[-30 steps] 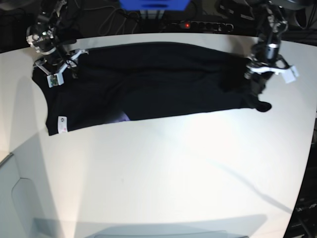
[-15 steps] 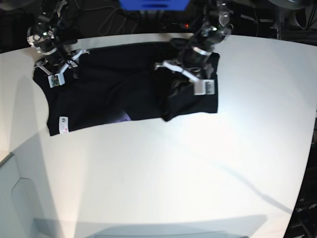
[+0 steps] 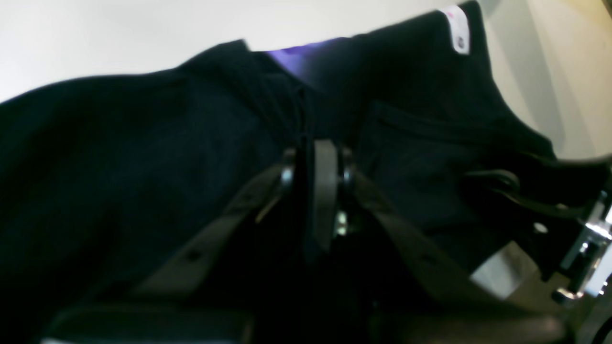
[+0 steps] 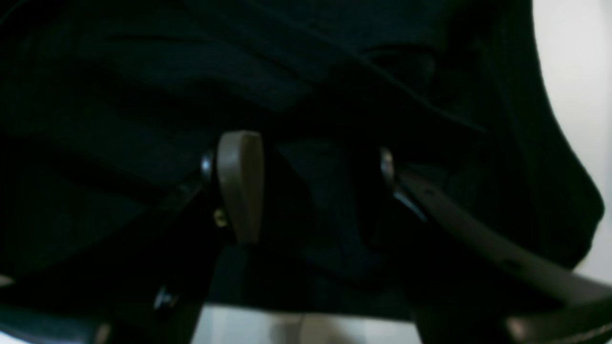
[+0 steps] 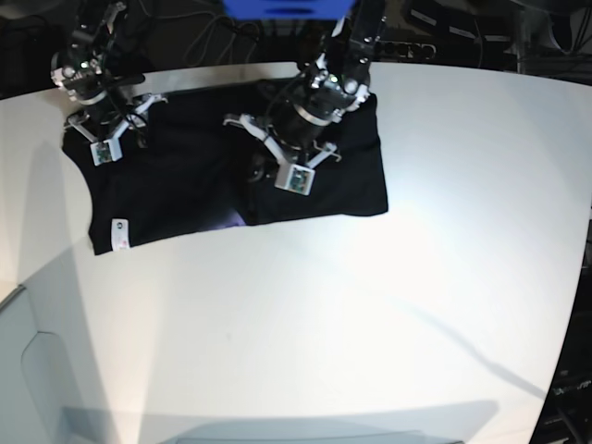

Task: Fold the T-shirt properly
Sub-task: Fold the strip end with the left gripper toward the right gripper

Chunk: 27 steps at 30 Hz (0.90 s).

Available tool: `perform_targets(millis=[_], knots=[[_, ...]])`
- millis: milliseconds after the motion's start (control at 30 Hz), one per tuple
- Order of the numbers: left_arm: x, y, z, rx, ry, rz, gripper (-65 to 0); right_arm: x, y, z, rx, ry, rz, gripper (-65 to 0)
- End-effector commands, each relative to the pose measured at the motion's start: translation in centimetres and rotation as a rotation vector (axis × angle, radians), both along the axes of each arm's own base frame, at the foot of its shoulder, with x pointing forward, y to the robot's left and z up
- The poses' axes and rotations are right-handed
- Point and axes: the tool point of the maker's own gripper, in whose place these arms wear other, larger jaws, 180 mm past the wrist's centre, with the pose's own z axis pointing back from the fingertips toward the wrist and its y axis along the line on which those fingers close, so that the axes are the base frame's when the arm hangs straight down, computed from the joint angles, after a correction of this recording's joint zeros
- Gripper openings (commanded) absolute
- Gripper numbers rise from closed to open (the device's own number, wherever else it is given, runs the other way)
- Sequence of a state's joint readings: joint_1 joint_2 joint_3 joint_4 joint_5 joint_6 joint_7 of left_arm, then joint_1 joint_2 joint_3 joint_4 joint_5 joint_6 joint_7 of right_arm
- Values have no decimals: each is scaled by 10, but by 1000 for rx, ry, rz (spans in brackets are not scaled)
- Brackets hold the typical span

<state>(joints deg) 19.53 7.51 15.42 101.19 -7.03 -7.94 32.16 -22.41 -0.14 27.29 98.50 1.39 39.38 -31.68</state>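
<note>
— Status? 
— T-shirt (image 5: 185,180) on the table (image 5: 370,324); left gripper (image 3: 318,157) pinches its cloth, right gripper (image 4: 306,186) part open at the far end.
— Advice? 
— Lay the fold edge-to-edge, then let go.

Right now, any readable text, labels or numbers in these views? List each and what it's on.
None legible.
White tag on the T-shirt: small dark mark and pink specks, too small and blurred to read, also in the left wrist view.
Purple graphic: only a sliver shows, no letters.
</note>
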Motion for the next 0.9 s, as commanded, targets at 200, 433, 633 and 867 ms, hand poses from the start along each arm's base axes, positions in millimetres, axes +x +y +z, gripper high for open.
perform_targets(millis=[200,433,633,867], knots=[[17,-24,17,-27,-49,-2,-650,-13,2,-12,-19,80,19,-341],[10,-51,15,-25,-54,-92,-650,-13,1,-12,-21,80,20,-341],[1,-72,18,0,-91,-199,-650,-13,1,-11,-22,80,20,-341],[10,-72,12,22,-87,-211,-649,-13,1,-11,-22,80,20,-341]])
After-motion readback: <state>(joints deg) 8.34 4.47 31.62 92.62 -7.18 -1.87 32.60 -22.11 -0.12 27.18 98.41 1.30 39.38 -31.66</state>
